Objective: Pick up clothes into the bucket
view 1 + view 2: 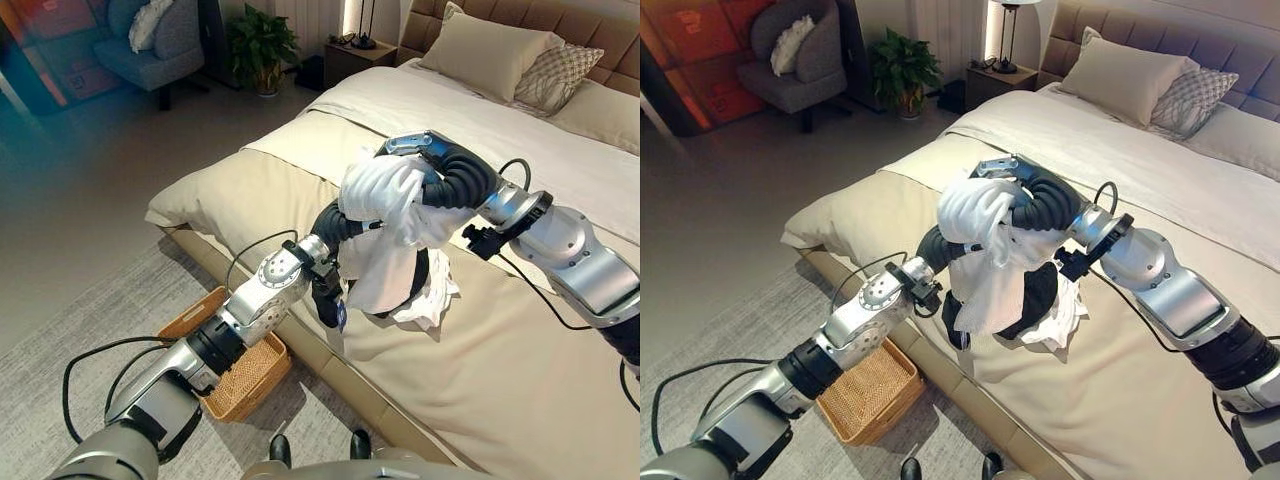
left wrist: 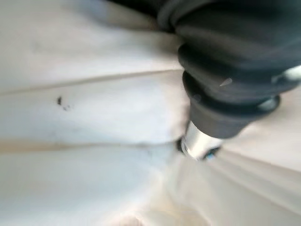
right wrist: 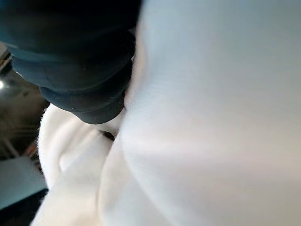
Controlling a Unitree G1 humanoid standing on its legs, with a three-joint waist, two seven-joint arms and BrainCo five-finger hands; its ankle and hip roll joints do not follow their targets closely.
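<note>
A white garment (image 1: pixel 995 275) hung above the near edge of the bed (image 1: pixel 1120 390), lifted clear of the beige cover by both arms. The right hand (image 1: pixel 400 150) sat at the top of the bundle, its dark ribbed cover arched over the cloth; white fabric was wrapped over the hand, and in the right wrist view the same cloth (image 3: pixel 211 117) pressed close against the cover. The state of its fingers could not be told, as they were buried in the fabric. The left hand (image 1: pixel 330 300) was at the upper left side of the garment, its wrist cover against the hanging cloth. Its fingers were also hidden behind the fabric and their state could not be told.

A woven wicker basket (image 1: pixel 245 375) stood on the grey rug (image 1: pixel 90 320) beside the bed, below the left forearm, well apart from the garment. Pillows (image 1: pixel 490 50) lay at the head of the bed. A nightstand (image 1: pixel 355 55), a potted plant (image 1: pixel 260 45) and a grey armchair (image 1: pixel 155 40) stood beyond.
</note>
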